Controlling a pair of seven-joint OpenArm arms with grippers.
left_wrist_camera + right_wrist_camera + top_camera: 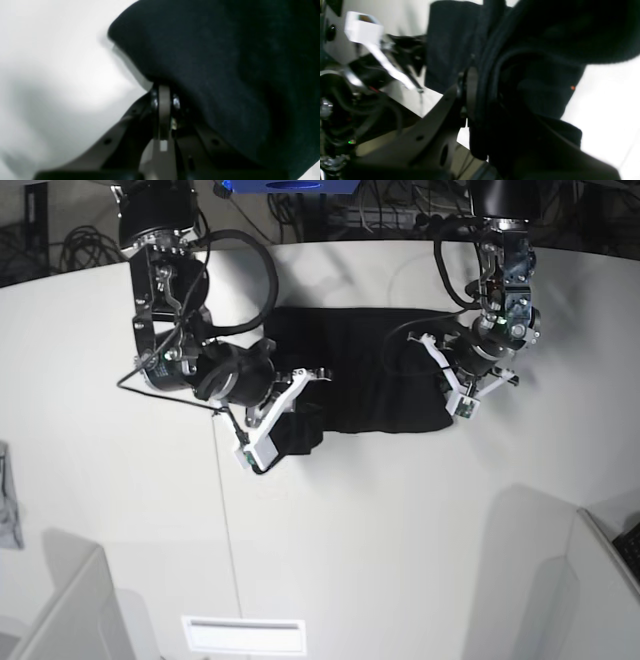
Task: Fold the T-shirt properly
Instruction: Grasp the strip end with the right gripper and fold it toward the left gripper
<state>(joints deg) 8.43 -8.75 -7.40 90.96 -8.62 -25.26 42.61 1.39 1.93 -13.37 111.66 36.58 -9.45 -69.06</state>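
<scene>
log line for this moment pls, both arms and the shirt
stage: mid-fold | left gripper: shut on T-shirt edge | right gripper: shut on T-shirt | cloth on white table

One black T-shirt (360, 380), two robot arms, one white table (400, 530), one grey cloth scrap (8, 510).

Right claw (480, 95) clamped on bunched folds of the large black cloth T-shirt (540, 75).
Thick stacked edges of fabric pinched between dark fingers (470, 92), more of it hanging down behind over the white surface (607, 107). Tiny orange speck showing on one fold. At upper left, blurred: the other arm's white camera block (362, 27) and dark cables.
</scene>
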